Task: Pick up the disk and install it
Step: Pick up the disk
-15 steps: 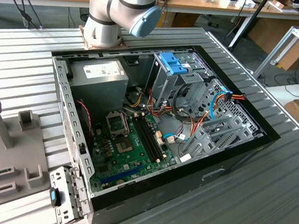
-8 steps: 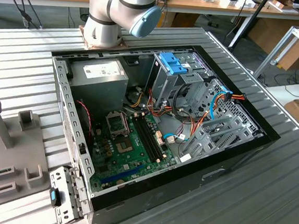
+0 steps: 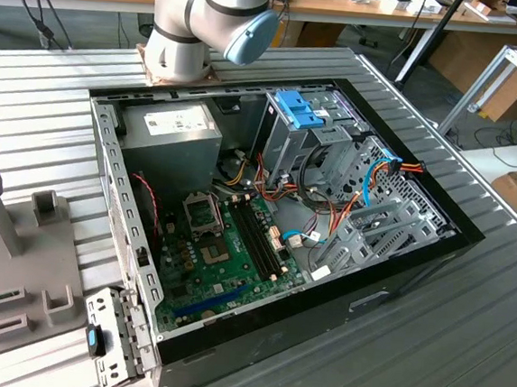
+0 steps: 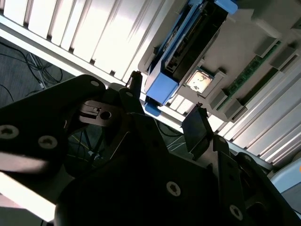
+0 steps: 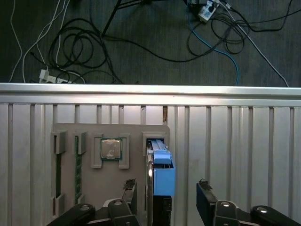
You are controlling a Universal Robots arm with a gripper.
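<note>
The disk (image 5: 162,176) stands on edge in a slot of the grey holder (image 5: 108,134); it is dark with bright blue rails and a blue end tab. In both wrist views my gripper (image 5: 167,185) is open, one finger on each side of the disk's blue end, not touching it. The second wrist view shows the disk (image 4: 188,42) just beyond the gripper (image 4: 166,94). The open computer case (image 3: 415,262) lies in the middle of the exterior view, with a drive cage (image 3: 285,146) at its far side.
A processor chip (image 5: 111,149) and a memory stick (image 5: 77,174) sit in the same holder (image 3: 18,254). A light-blue latch plate (image 3: 300,109) tops the cage. The ribbed table's edge (image 5: 150,88) is close, with cables (image 5: 141,37) on the floor beyond. The arm's base (image 3: 201,16) stands behind the case.
</note>
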